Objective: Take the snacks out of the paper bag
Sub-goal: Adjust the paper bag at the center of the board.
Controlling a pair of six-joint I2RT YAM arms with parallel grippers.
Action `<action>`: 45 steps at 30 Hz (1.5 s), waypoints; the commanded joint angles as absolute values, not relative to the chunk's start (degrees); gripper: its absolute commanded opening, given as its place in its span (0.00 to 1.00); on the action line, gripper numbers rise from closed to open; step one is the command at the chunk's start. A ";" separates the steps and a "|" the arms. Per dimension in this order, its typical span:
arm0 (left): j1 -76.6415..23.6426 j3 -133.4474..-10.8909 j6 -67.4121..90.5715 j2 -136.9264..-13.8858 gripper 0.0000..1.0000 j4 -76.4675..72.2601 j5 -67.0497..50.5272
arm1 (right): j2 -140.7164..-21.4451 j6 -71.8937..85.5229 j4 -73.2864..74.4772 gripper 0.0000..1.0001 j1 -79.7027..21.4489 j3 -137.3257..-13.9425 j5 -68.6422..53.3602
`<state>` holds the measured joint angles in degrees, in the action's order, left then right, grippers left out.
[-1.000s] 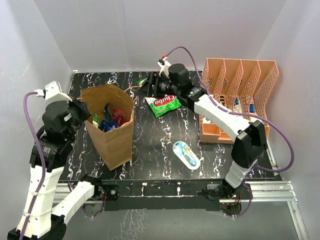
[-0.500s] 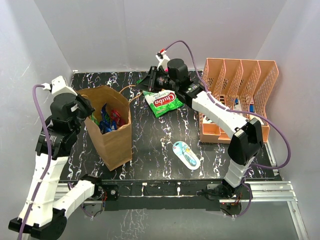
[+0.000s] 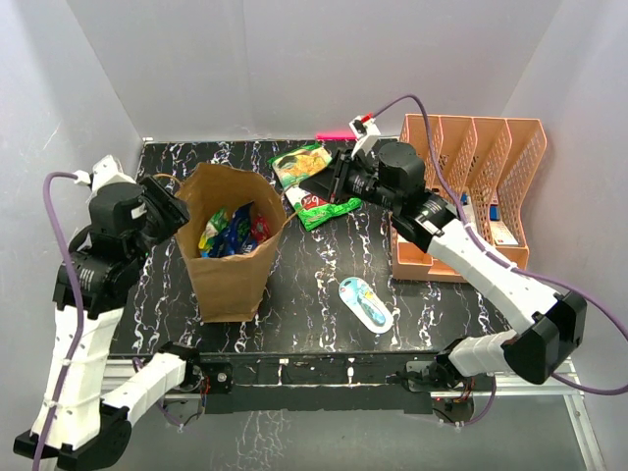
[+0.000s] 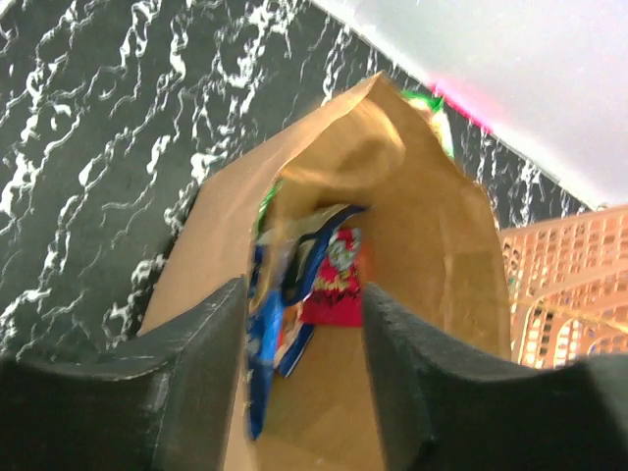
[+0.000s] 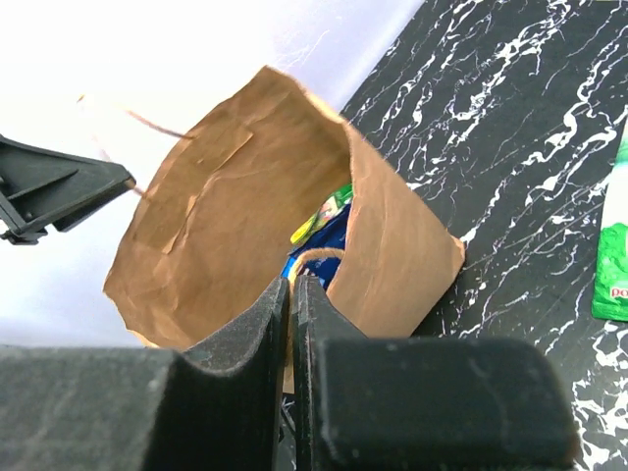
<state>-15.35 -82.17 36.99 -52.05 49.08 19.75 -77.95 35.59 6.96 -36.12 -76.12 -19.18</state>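
Observation:
The brown paper bag [image 3: 231, 280] stands at the table's left, its mouth wide open. Snacks [image 3: 234, 229] lie inside it: a red packet [image 4: 334, 285] and a blue one [image 4: 265, 343], and a yellow-green corner [image 5: 324, 211] shows from the other side. My left gripper [image 3: 177, 211] hovers open at the bag's left rim, its jaws [image 4: 302, 294] empty. My right gripper [image 3: 329, 184] is shut [image 5: 291, 285] on the bag's twisted handle [image 5: 314, 257], to the right of the bag. Two packets lie on the table: a green chip bag [image 3: 324, 208] and a yellow-green one [image 3: 299, 162].
A peach mesh organizer [image 3: 471, 147] with small boxes stands at the right edge. A white-and-teal blister pack [image 3: 366, 302] lies front of centre. Something pink [image 3: 334, 135] sits at the back wall. White walls close in the table on three sides.
My right gripper shut on the bag's handle and drew it rightward, widening the mouth. My left gripper opened at the bag's left rim. The yellow-green packet on the table came into view.

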 commanded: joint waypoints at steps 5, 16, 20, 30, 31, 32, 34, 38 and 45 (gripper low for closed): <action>-15.51 -87.97 45.43 -48.76 0.78 61.43 16.66 | -72.83 32.85 4.45 0.07 -35.76 -73.18 -17.30; -15.48 -105.10 35.45 -67.23 0.98 71.02 18.60 | -70.72 31.19 5.88 0.07 -35.76 -71.88 -17.12; -15.54 -106.58 30.36 -68.50 0.98 73.65 25.12 | -69.83 30.73 6.04 0.07 -35.77 -71.46 -16.12; -15.55 -103.33 27.93 -66.90 0.97 73.71 31.97 | -66.45 29.44 6.71 0.07 -35.76 -68.35 -11.98; -15.48 -102.61 27.95 -66.58 0.97 73.08 31.80 | -66.26 29.44 6.83 0.08 -35.77 -68.06 -12.00; -15.50 -101.74 27.62 -66.13 0.96 72.06 31.36 | -66.11 29.44 6.93 0.07 -35.73 -67.77 -11.96; -15.47 -99.62 27.23 -65.61 0.90 68.91 31.10 | -65.70 29.49 7.11 0.08 -35.77 -67.31 -12.04; -15.48 -95.63 27.77 -66.53 0.73 64.82 34.26 | -64.82 29.62 7.21 0.08 -35.72 -66.56 -11.96; -15.46 -91.21 27.03 -66.98 0.60 55.11 37.41 | -64.25 29.77 7.89 0.07 -35.72 -66.14 -12.73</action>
<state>-15.40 -93.30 28.08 -67.88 62.26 33.56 -66.59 30.26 10.04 -35.94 -66.54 -13.23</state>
